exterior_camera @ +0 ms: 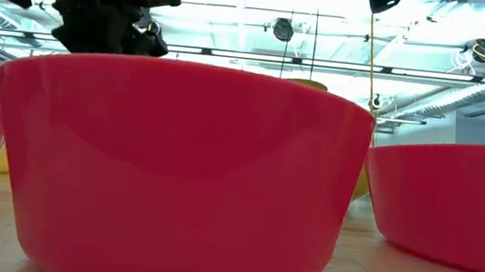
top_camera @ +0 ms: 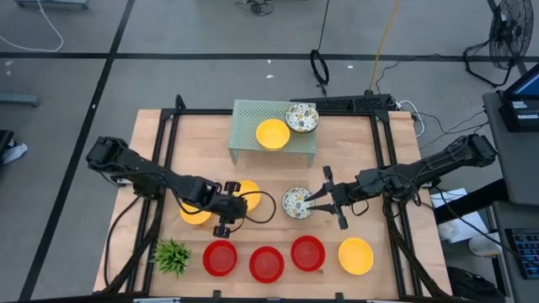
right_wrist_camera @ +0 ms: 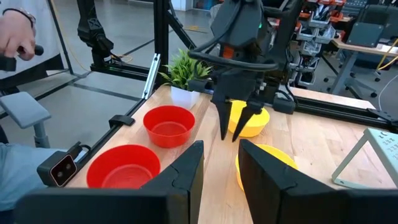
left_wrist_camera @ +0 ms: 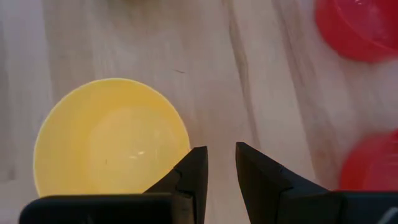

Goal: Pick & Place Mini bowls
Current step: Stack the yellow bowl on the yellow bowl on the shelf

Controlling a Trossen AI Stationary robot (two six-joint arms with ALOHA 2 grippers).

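Wooden table, left gripper narrowly parted, empty, yellow bowl just beside it.

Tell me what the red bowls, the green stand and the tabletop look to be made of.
Red bowls: probably plastic, smooth and slightly glossy, with soft highlights in the low view.
Green stand: looks like painted metal mesh; fine grid visible.
Tabletop: light wood, grain lines visible, matte.

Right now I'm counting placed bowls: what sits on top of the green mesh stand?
On the green mesh stand sit a yellow bowl and a speckled floral bowl at its far right corner. What lies beneath the stand is covered.
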